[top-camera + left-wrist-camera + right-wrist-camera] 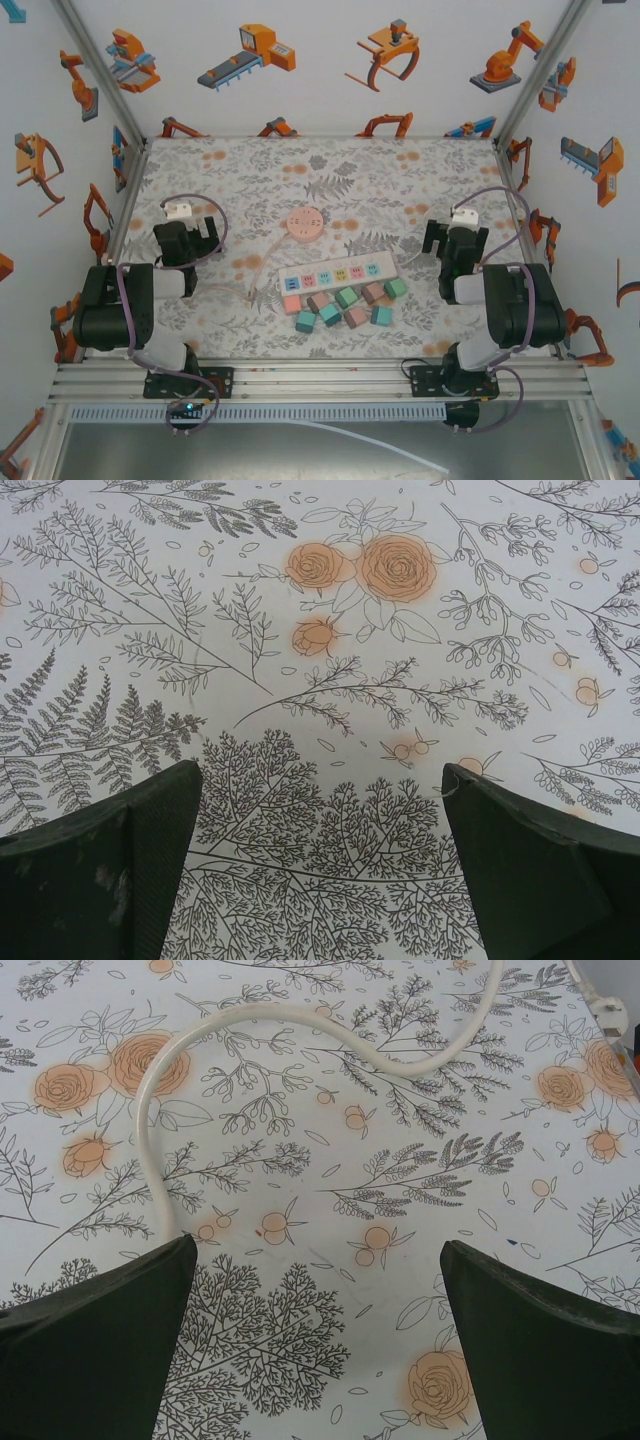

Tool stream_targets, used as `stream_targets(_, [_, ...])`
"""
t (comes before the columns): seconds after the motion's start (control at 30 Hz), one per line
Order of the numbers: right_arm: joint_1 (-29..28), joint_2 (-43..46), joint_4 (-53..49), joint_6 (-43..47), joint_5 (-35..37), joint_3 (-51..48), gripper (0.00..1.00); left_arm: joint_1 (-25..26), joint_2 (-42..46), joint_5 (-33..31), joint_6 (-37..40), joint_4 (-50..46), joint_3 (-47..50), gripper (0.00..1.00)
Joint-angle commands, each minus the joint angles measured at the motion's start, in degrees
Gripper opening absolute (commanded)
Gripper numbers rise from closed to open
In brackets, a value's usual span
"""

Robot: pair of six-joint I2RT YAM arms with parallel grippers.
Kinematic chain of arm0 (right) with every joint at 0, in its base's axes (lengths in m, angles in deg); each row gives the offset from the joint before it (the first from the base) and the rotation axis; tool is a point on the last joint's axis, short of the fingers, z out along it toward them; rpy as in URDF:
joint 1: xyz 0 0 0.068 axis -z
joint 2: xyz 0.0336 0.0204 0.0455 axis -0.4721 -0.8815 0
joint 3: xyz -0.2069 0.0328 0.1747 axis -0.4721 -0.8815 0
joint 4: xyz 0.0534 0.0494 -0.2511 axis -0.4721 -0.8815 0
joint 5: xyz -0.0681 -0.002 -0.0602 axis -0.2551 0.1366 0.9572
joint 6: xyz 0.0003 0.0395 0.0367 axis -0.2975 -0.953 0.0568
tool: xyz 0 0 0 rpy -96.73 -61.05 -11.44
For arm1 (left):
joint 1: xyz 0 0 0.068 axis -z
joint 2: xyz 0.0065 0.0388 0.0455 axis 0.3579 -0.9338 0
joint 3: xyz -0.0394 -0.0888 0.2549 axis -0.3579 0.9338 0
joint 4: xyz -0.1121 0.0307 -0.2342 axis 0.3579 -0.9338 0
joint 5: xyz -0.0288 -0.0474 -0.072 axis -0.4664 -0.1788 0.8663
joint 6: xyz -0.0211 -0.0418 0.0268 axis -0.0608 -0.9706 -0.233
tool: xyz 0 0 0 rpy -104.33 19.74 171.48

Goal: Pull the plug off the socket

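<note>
You're at the reach-in step: left tool (322, 770) and right tool (318, 1245) both gape apart, empty. The long white plastic power strip (335, 272) sits mid-desk toward the near edge. Next, pinch whichever plug's seated and pull straight.

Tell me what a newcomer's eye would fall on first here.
First comes the white power strip in the middle of the flowered table, with pink, teal and brown blocks clustered along its near edge. Behind it lies a round pink disc, and a white cable curls across the cloth in the right wrist view.
</note>
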Motion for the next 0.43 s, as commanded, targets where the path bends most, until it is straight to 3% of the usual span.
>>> stream_targets(0.0, [0.37, 0.14, 1.19, -1.08, 1.05, 0.79, 0.99, 0.11, 0.59, 1.12, 0.64, 0.06, -0.77, 0.97])
stream_targets(0.4, [1.21, 0.37, -0.10, -1.63, -0.40, 1.26, 0.99, 0.11, 0.58, 1.12, 0.62, -0.07, -0.76, 0.97])
